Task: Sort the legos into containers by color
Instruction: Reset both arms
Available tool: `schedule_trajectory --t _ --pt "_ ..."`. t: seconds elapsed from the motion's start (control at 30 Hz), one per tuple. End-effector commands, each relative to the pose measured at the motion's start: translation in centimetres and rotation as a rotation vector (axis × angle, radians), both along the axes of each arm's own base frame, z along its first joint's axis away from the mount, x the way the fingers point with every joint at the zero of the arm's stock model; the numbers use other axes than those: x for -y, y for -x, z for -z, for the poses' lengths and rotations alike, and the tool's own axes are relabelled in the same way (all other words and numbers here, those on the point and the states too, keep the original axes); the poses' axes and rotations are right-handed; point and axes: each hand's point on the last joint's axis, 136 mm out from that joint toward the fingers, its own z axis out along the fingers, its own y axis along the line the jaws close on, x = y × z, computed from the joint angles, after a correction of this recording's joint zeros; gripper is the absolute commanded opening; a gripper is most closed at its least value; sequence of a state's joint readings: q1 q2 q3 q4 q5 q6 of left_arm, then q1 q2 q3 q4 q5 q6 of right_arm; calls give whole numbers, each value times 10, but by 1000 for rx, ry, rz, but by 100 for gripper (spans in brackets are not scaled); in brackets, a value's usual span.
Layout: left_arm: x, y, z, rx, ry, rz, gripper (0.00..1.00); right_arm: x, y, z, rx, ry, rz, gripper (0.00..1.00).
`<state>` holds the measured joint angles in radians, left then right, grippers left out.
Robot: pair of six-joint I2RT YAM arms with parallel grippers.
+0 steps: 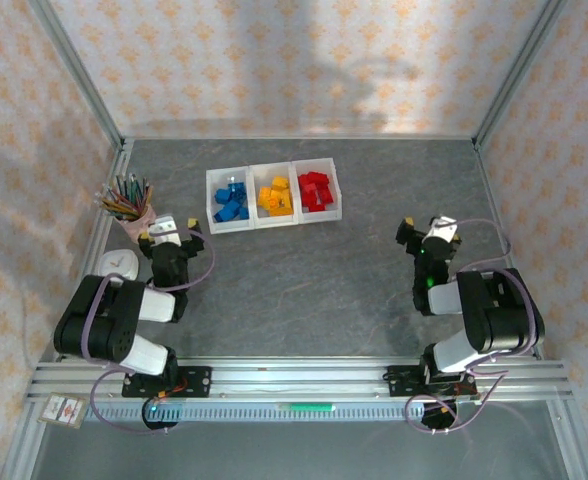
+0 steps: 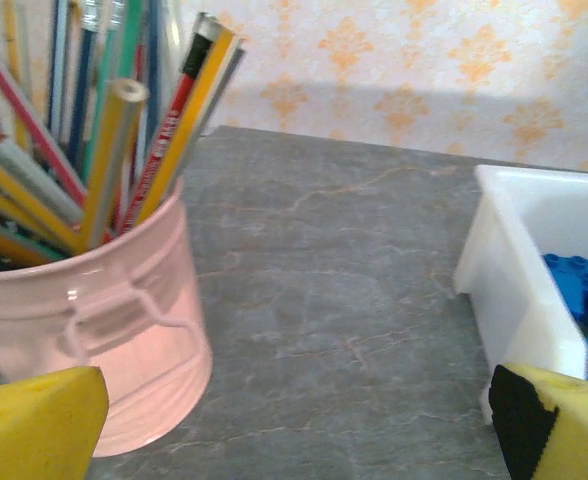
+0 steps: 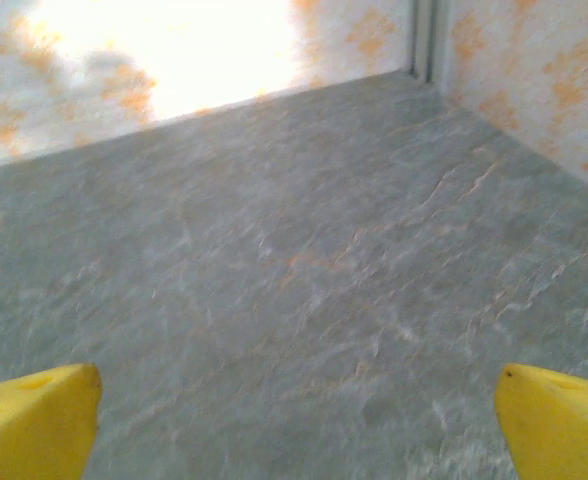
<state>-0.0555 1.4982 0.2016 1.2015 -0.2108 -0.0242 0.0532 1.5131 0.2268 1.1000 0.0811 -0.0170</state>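
Note:
The containers (image 1: pixel 273 165) are three white bins joined in a row at the back of the table. Blue legos (image 1: pixel 231 200) lie in the left bin, yellow-orange legos (image 1: pixel 275 197) in the middle one, red legos (image 1: pixel 315 190) in the right one. My left gripper (image 1: pixel 171 228) sits low at the left, between the pencil cup and the blue bin, open with nothing between its yellow fingers (image 2: pixel 39 425). In the left wrist view the blue bin's wall (image 2: pixel 519 290) and blue legos (image 2: pixel 579 290) stand at the right. My right gripper (image 1: pixel 426 232) is open over bare table at the right, its fingers (image 3: pixel 559 425) wide apart.
A pink cup of pencils (image 1: pixel 126 200) stands at the left edge, close ahead and left of my left gripper (image 2: pixel 299 420); it is large in the left wrist view (image 2: pixel 94 320). A white round object (image 1: pixel 124 263) lies beside the left arm. Papered walls close in the grey table (image 1: pixel 304 290).

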Motion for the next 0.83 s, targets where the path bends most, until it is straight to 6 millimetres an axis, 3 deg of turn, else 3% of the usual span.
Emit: schedule_trajectory --t 0.0,0.13,0.8 --pt "6 -4 -22 117 -13 62 100 -8 -12 -28 118 -3 -67 100" --pt "-3 -9 -21 104 20 35 100 -7 -10 -30 120 3 -67 100" --pt "-3 -8 -20 102 21 29 100 -9 -11 -28 115 3 -75 100"
